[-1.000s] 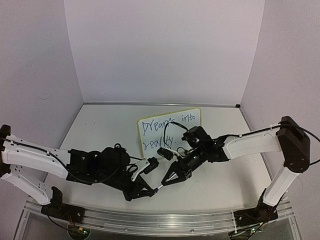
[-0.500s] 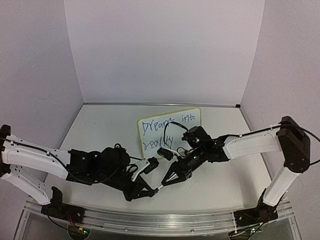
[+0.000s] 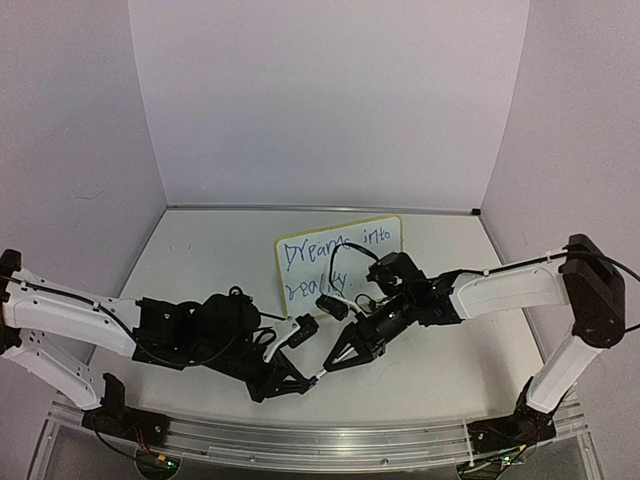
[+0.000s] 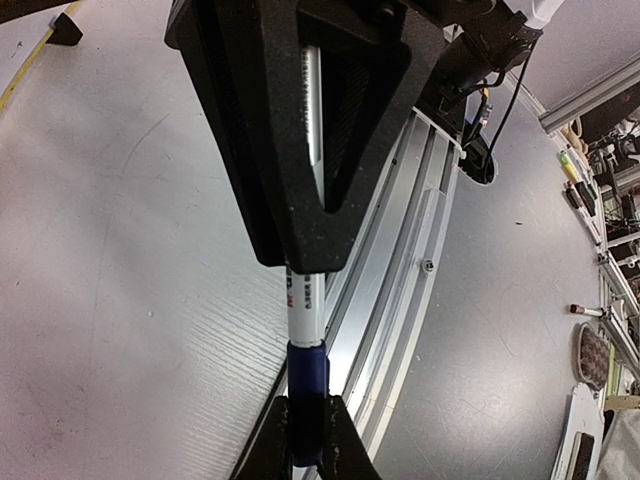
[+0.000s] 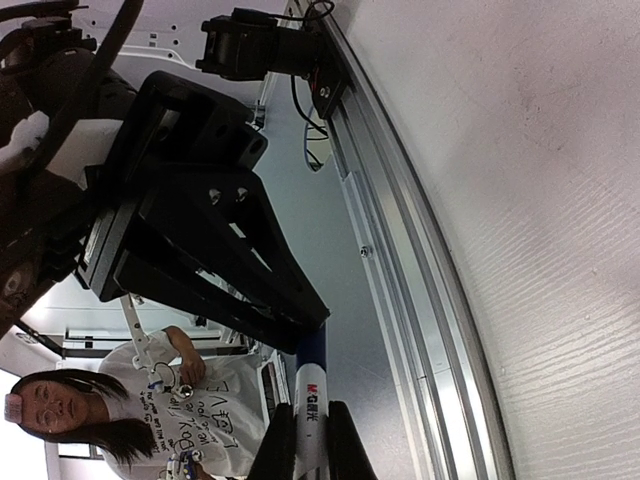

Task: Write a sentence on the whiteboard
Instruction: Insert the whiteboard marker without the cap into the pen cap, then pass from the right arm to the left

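From above, the whiteboard (image 3: pixel 300 270) lies flat at the far centre of the table (image 3: pixel 200 260). The sentence (image 3: pixel 325 250) fills it in two blue lines, so the writing looks done. Well nearer, the left gripper (image 3: pixel 305 380) and right gripper (image 3: pixel 332 362) meet tip to tip with the marker (image 3: pixel 318 375) bridging them, well apart from the board.

In the left wrist view, the left gripper's jaws are clamped on the blue cap (image 4: pixel 306 400). The white barrel runs up into the right gripper opposite, above the metal rail (image 4: pixel 400 260).

In the right wrist view, the right gripper (image 5: pixel 310 440) is closed tight on the printed white barrel. The cap end points into the left gripper (image 5: pixel 300 325). Holding one end each lets the arms press along the marker's axis, probably to seat the cap.
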`<state>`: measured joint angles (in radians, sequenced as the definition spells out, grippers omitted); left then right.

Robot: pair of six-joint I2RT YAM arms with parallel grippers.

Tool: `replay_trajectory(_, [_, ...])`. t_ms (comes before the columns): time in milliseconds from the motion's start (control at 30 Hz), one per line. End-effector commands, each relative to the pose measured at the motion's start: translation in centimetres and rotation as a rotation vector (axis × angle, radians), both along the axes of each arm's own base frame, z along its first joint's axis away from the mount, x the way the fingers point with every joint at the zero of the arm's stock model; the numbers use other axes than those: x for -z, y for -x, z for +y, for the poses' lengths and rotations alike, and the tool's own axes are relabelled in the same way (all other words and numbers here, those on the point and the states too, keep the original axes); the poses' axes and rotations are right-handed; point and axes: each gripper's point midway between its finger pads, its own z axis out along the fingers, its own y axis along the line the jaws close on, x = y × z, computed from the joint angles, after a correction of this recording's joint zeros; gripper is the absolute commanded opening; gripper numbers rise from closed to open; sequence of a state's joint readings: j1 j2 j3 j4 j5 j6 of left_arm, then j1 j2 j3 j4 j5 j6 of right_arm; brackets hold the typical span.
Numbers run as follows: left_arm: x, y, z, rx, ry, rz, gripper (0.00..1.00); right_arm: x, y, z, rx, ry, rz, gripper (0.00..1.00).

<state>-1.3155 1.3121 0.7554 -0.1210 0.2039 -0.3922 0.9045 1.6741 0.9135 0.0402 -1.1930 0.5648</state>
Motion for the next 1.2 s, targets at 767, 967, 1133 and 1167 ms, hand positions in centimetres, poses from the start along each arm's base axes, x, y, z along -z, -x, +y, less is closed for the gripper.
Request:
replay_trajectory(767, [-2.5,0.4,-0.8,0.048,0.037,-0.010,0.44,-3.3,0.0,0.1,-0.029,-0.119,-0.067,0.00])
replay_trajectory(967, [-2.7,0.4,-1.5,0.056,0.058,-0.005,0.26,-3.3,0.1,0.1,-0.035,-0.121,-0.059,0.00])
replay_trajectory(1133, [-3.2,0.5,-1.8,0.061,0.076,-0.003,0.03,-3.2,0.2,0.1,-0.036,-0.118,-0.058,0.00])
replay_trajectory(1167, [-3.1,0.5,-1.8,0.062,0.076,-0.002,0.01,-3.2,0.2,0.1,-0.036,-0.119,-0.058,0.00])
